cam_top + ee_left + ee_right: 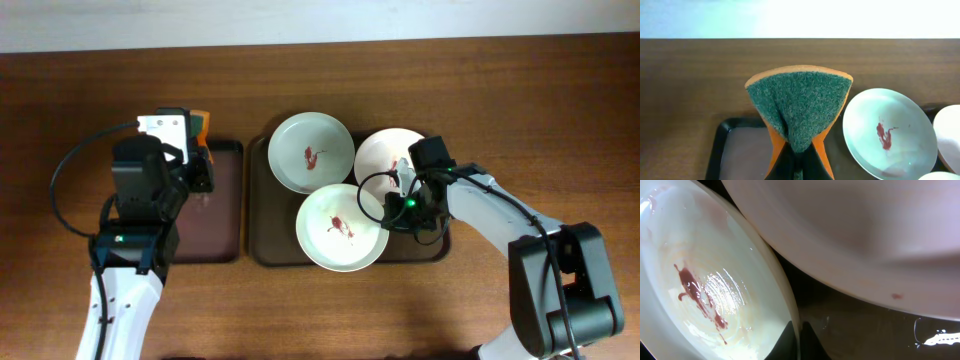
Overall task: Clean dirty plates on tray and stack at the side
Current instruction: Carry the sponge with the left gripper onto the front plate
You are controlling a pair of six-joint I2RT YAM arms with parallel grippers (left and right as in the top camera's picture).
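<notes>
Three white plates lie on the large dark tray (272, 228): a back left plate (311, 152) with a red smear, a back right plate (385, 155), and a front plate (340, 228) with a red smear. My right gripper (393, 205) is shut on the front plate's right rim; the right wrist view shows its jaws (800, 336) pinching that rim, with the smeared plate (705, 290) to the left and the back right plate (865, 240) above. My left gripper (198, 150) is shut on a folded green and orange sponge (800, 107), held above the small tray.
The smaller dark tray (215, 215) lies left of the large tray, and its rim shows in the left wrist view (720, 145). The back left plate (890, 132) is to the sponge's right. Bare wood tabletop (540, 110) surrounds both trays.
</notes>
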